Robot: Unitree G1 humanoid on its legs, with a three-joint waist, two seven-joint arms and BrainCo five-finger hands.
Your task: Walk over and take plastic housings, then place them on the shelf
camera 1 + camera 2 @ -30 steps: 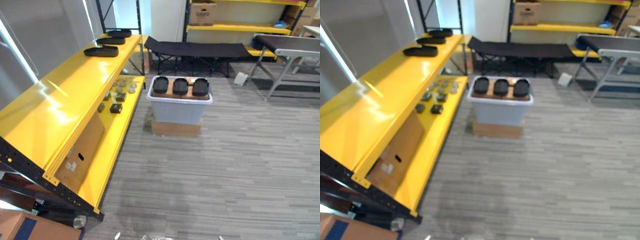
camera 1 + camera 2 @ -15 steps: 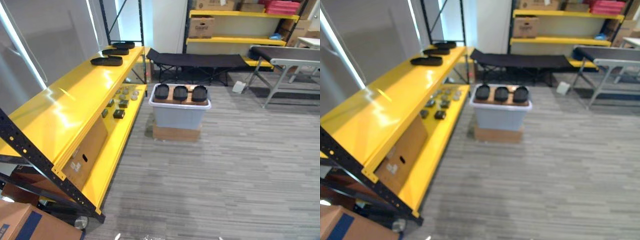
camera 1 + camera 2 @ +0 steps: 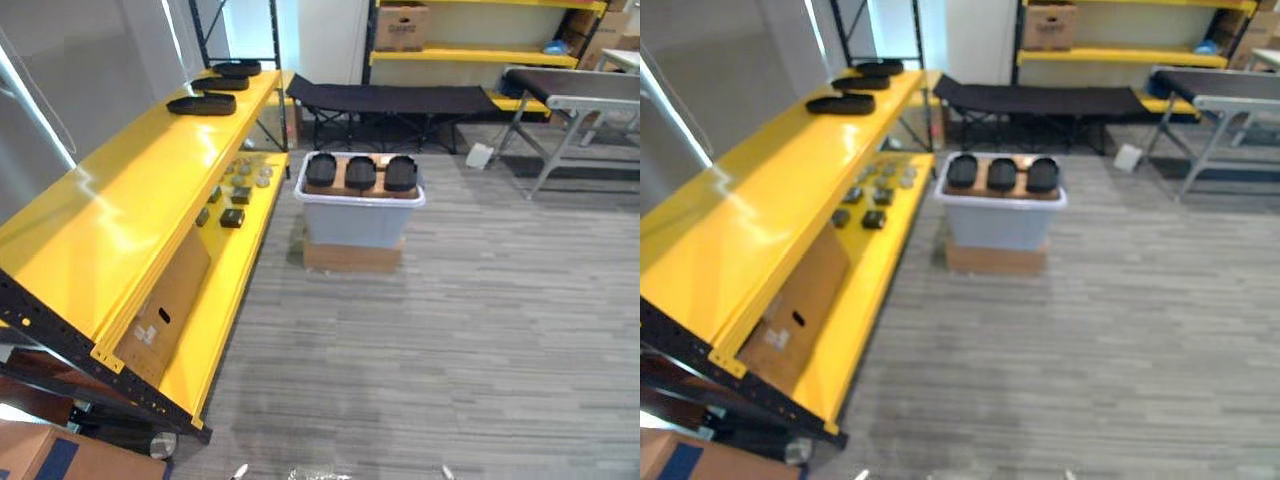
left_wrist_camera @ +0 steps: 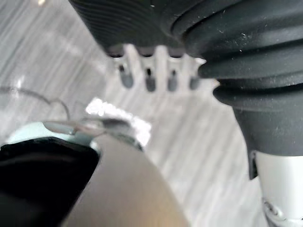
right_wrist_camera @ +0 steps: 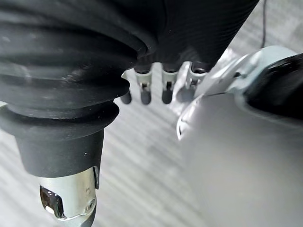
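Three black oval plastic housings lie side by side on cardboard atop a grey bin some way ahead on the floor. Three more black housings rest at the far end of the yellow shelf's top on my left. My left hand hangs at my side over the floor, fingers straight and holding nothing. My right hand hangs the same way, open and holding nothing. Both hands are far from the bin and the shelf.
The bin stands on a flat cardboard box. Small parts and a leaning cardboard box occupy the lower shelf. A black cot, a grey table and back shelving lie beyond. Grey floor stretches between me and the bin.
The whole picture has shifted: half a second ago the camera looked higher, now it looks down again as a second ago. Bin, housings and shelf have not moved.
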